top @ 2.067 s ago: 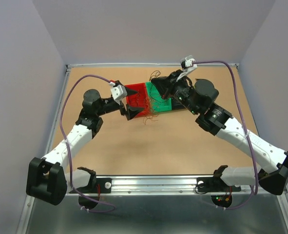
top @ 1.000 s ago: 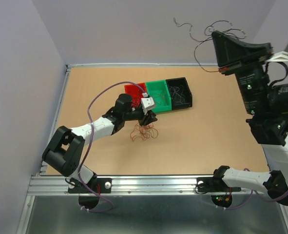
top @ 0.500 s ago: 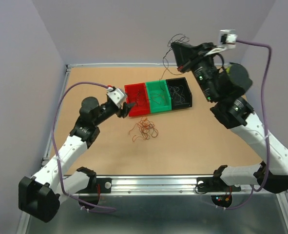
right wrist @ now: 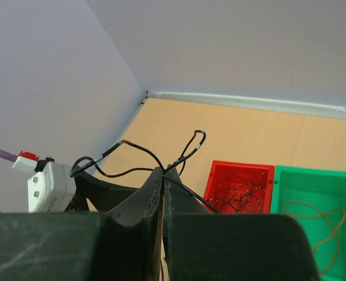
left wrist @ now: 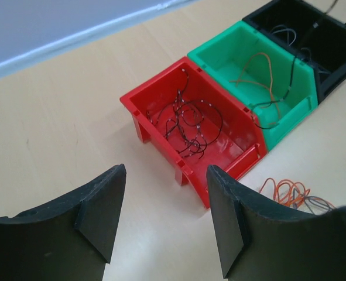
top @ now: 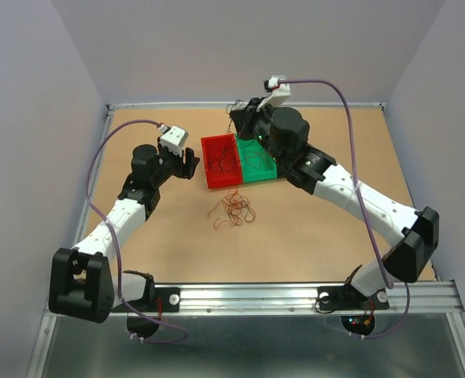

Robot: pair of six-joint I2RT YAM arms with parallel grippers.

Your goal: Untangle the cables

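Note:
The cables lie as a small tangle of red-orange and brown wires (top: pixel 232 211) on the table in front of the bins; its edge shows in the left wrist view (left wrist: pixel 288 193). My right gripper (top: pixel 240 120) is shut on a thin black wire (right wrist: pixel 134 146) that loops out above its fingertips, held above the table behind the red bin (top: pixel 220 161). My left gripper (top: pixel 188 161) is open and empty, just left of the red bin (left wrist: pixel 190 126). Black wires lie in the red bin, an orange wire in the green bin (left wrist: pixel 252 76).
The red, green (top: pixel 257 161) and black (left wrist: pixel 304 35) bins stand side by side at mid-table; my right arm hides the black bin from above. The left wrist camera housing (right wrist: pixel 48 186) sits near my right gripper. A raised rim (top: pixel 106 157) edges the table.
My right arm has swung down and left from high at the back right to just behind the red bin, still holding the black wire. My left gripper has drawn slightly back from the red bin.

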